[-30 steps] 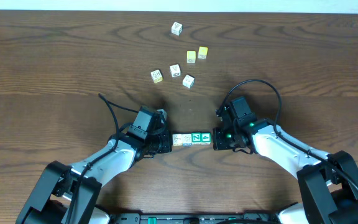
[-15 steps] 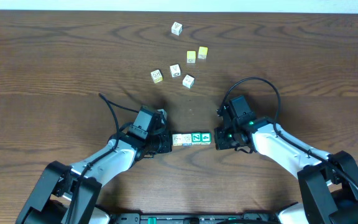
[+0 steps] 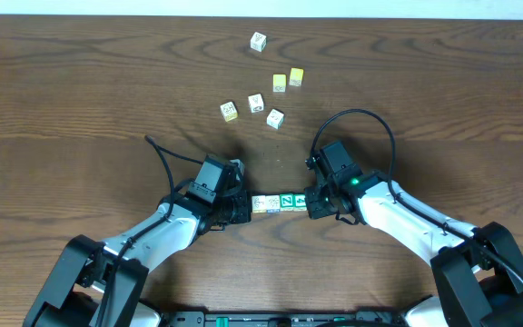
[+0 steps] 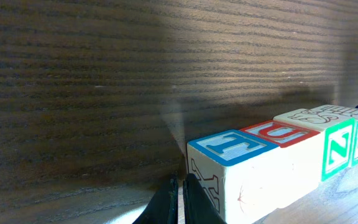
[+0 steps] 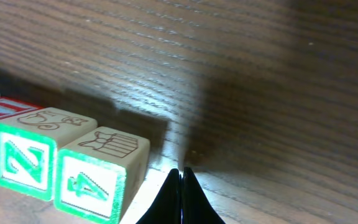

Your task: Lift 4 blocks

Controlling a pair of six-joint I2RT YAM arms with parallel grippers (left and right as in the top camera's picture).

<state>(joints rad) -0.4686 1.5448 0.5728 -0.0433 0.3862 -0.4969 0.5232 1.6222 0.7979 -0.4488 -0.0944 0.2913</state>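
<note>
Wood table (image 3: 80,91): four-block row (image 3: 280,202) between closed left hand (image 3: 247,207) and closed right hand (image 3: 311,202)

place: likely robot lab | cue: wood-grain table (image 3: 80,82), two robot arms (image 3: 152,232)

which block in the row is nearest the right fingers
The green-framed wooden cube showing a 4, at the row's end past the green N cube.

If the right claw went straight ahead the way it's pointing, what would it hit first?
Probably the green 4 block; seen from overhead, the shut right claw points at it. The wrist view shows the claw just beside that block, so it might slide past onto the table; depth is unclear.
</note>
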